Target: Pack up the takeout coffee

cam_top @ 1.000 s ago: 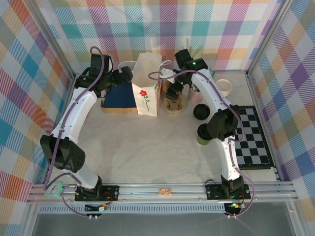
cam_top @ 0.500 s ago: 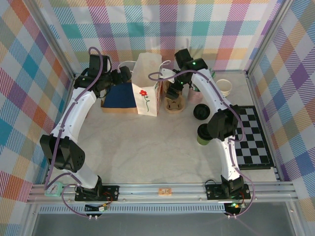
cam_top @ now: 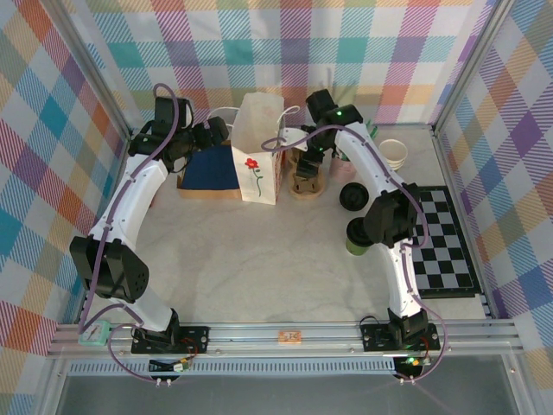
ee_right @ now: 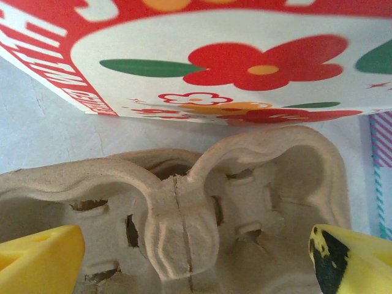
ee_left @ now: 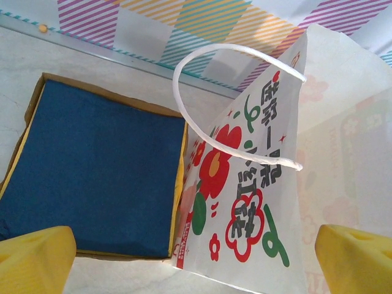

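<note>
The takeout coffee (cam_top: 352,237), a small green cup with a black lid, stands on the table at right, partly tucked under my right arm's elbow. The white flowered paper bag (cam_top: 259,151) stands upright at the back centre. My right gripper (cam_top: 302,162) hangs open just right of the bag, over a brown pulp cup carrier (ee_right: 184,208); its yellow fingertips (ee_right: 37,260) straddle the carrier's centre handle and hold nothing. My left gripper (cam_top: 219,130) is open at the bag's left side, facing the printed bag (ee_left: 245,202) with its looped handle, and holds nothing.
A blue-lined cardboard tray (cam_top: 210,170) lies left of the bag. A loose black lid (cam_top: 352,195) sits right of the carrier, and a stack of lidless cups (cam_top: 393,154) stands at the back right. A checkered mat (cam_top: 442,242) lies by the right wall.
The left gripper has barely moved. The right gripper has shifted a little over the carrier. The coffee has not moved.
</note>
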`<action>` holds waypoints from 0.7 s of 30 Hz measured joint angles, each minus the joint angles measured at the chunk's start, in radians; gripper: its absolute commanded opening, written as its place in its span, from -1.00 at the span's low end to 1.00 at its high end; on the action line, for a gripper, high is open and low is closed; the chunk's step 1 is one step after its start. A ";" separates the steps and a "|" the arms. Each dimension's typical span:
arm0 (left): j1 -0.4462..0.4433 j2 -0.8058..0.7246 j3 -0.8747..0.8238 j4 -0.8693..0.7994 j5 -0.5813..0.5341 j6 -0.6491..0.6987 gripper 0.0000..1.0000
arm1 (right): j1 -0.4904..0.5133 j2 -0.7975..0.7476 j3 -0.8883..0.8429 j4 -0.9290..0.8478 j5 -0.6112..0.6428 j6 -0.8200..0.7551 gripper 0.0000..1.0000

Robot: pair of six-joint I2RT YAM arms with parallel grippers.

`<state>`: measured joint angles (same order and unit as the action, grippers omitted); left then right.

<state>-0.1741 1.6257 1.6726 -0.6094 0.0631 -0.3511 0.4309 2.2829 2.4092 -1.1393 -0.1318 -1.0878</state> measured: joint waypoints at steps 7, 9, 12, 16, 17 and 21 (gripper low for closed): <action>0.000 0.000 0.000 0.011 0.002 0.000 1.00 | -0.001 0.033 0.014 -0.006 -0.008 -0.007 0.85; 0.000 0.001 0.000 0.011 0.004 0.000 1.00 | -0.004 0.051 0.014 -0.006 -0.008 -0.010 0.84; 0.000 0.002 0.000 0.011 0.006 0.000 1.00 | -0.007 0.074 0.014 -0.007 -0.008 -0.013 0.82; 0.000 0.002 0.000 0.011 0.006 0.000 1.00 | -0.013 0.084 0.014 -0.006 -0.008 -0.013 0.75; 0.000 0.003 -0.001 0.011 0.006 0.000 1.00 | -0.014 0.084 0.014 -0.006 -0.008 -0.014 0.73; 0.001 0.005 -0.001 0.011 0.006 0.000 1.00 | -0.020 0.084 0.014 -0.006 -0.008 -0.014 0.67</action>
<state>-0.1730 1.6306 1.6718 -0.5983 0.0696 -0.3511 0.4107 2.3669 2.4237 -1.1450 -0.1394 -1.1015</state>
